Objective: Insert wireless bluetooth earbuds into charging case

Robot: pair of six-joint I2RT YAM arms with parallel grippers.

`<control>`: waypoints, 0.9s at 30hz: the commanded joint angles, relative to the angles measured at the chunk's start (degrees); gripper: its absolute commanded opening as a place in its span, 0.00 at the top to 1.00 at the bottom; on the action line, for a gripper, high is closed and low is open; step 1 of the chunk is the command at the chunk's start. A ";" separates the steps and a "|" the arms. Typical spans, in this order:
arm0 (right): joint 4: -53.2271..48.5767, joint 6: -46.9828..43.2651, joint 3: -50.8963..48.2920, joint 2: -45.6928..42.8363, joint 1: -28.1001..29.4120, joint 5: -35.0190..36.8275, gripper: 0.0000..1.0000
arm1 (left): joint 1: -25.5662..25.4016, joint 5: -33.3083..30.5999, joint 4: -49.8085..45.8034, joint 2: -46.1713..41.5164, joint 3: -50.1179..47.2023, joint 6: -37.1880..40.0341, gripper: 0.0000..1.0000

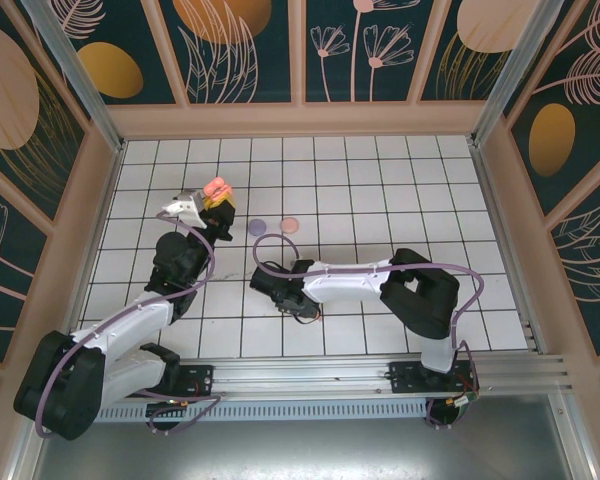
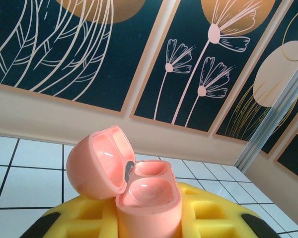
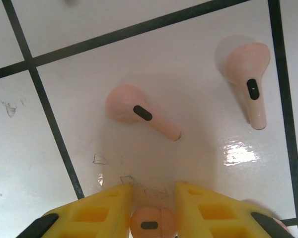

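Note:
My left gripper (image 2: 149,218) is raised off the tiles and shut on a coral-pink charging case (image 2: 148,196). The case stands upright between the yellow fingers (image 2: 208,213), its lid swung open to the left and both sockets bare. In the top view this case (image 1: 217,189) sits at the rear left. My right gripper (image 3: 153,191) points down at the floor, its yellow fingers (image 3: 89,218) part open on both sides of a coral earbud (image 3: 151,224). Two pale pink earbuds lie on the tile ahead, one (image 3: 139,113) in the middle and one (image 3: 246,74) at the upper right.
A small lilac round thing (image 1: 258,227) and a pink one (image 1: 290,223) lie on the white tiles between the two arms. Wooden walls (image 1: 300,120) close off the back and both sides of the table.

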 commanded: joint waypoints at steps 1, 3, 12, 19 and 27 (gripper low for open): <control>2.47 0.60 -1.51 0.59 1.29 -3.42 0.73 | -0.54 -0.42 1.25 0.32 1.84 0.10 1.00; 2.59 0.52 -1.50 0.34 1.30 -3.33 0.73 | -0.67 -0.47 1.21 0.48 2.02 0.21 1.00; 1.39 1.03 -1.27 -0.99 1.47 -3.09 0.55 | -1.37 -0.71 0.95 1.11 2.62 0.82 1.00; -0.50 1.55 -1.08 -2.05 2.16 -2.88 0.55 | -1.55 -0.69 0.95 1.45 2.83 0.87 1.00; -0.43 2.35 -2.14 -1.99 2.45 -2.98 0.56 | -1.81 -0.57 1.29 1.82 2.73 0.70 1.00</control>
